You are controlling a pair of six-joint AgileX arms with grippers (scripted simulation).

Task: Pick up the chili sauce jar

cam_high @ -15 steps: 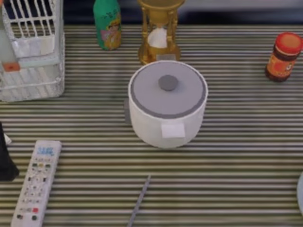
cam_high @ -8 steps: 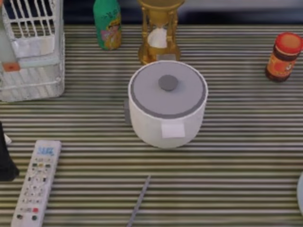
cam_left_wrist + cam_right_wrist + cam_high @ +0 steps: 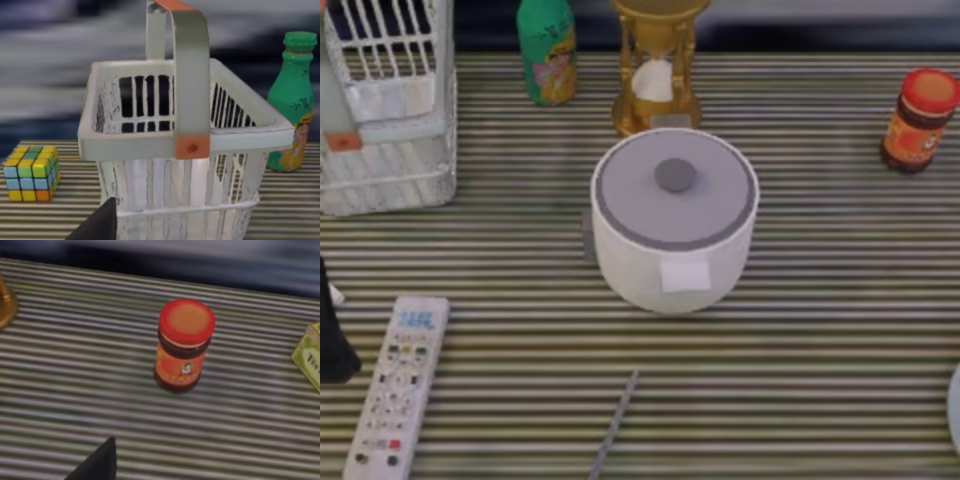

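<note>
While the chili sauce jar (image 3: pixel 919 119) stands upright, right end effector (image 3: pixel 95 462) is cut off, grip unreadable.

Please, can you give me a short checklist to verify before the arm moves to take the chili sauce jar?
1. Jar upright on the table, lid on: ok.
2. Jar in the right wrist view: ok.
3. Room around jar: ok on most sides; a green box stands near it, apart.
4. Cooker far from the jar: ok.
5. Right gripper open: cannot tell; only a dark tip shows.
6. Left arm out of the way: ok; its camera faces the basket at the table's left.
</note>
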